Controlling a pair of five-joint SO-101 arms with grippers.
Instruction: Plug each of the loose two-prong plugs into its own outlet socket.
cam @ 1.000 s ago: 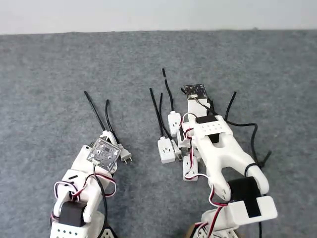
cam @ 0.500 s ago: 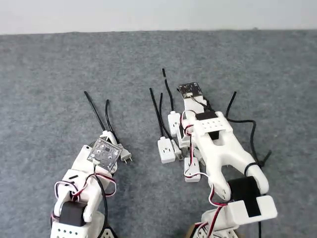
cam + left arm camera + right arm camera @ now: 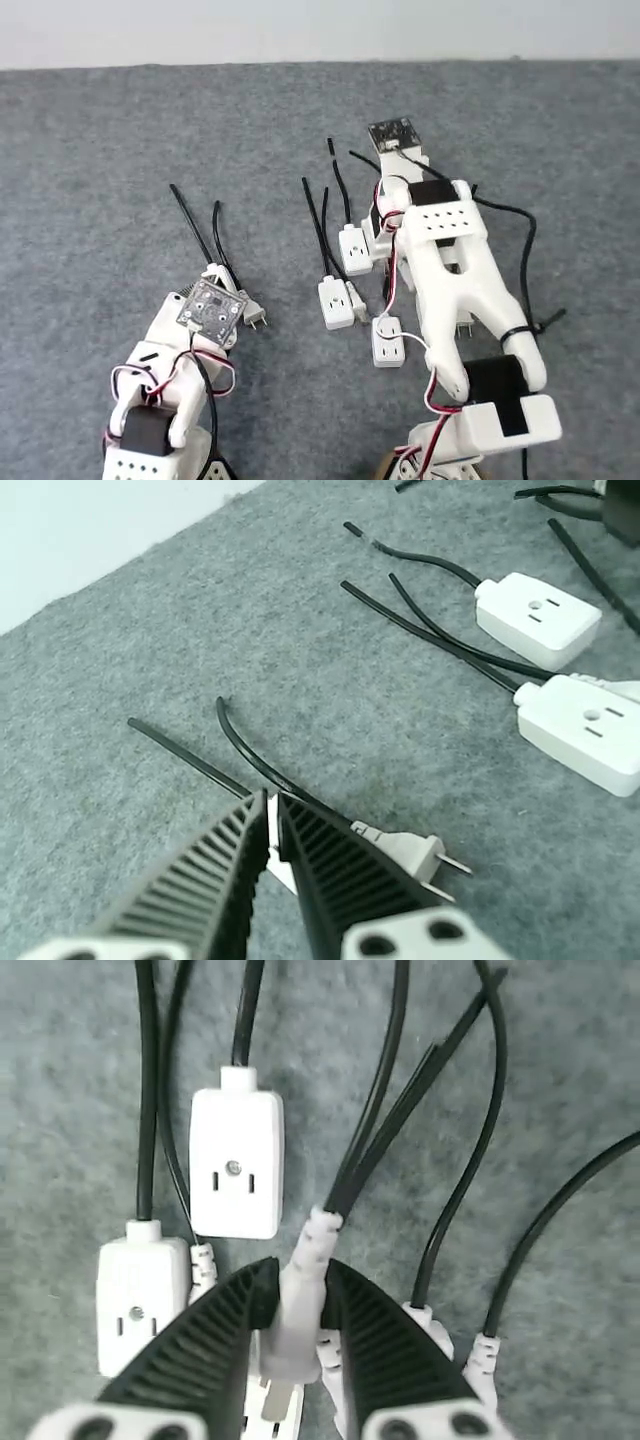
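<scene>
**High view.** Grey felt desk [image 3: 100,150]. The left arm [image 3: 175,365] sits low at the near left. A loose plug [image 3: 254,318] lies just beside its wrist, prongs toward the sockets. Three white sockets lie mid-desk: far socket [image 3: 352,248], middle socket [image 3: 335,302] and near socket [image 3: 387,340]. The right arm [image 3: 455,280] stretches out alongside them. Black cords [image 3: 320,215] fan away from the arms.

**Left wrist view.** The left gripper [image 3: 270,815] is closed to a thin slit. A sliver of white shows in the slit, and I cannot tell what it is or whether it is gripped. The loose plug [image 3: 400,848] lies flat on the felt just beside one finger, prongs free. The far socket [image 3: 537,607] and middle socket [image 3: 585,730] lie face up, well apart from it.

**Right wrist view.** The right gripper [image 3: 298,1285] is clamped on a white held plug [image 3: 312,1245], one finger pressed to each side and its cord running out ahead. This plug sits near the far socket [image 3: 236,1165] and middle socket [image 3: 140,1305], plugged into neither. Two spare plugs [image 3: 430,1322] lie on the felt on the other side of the gripper.
</scene>
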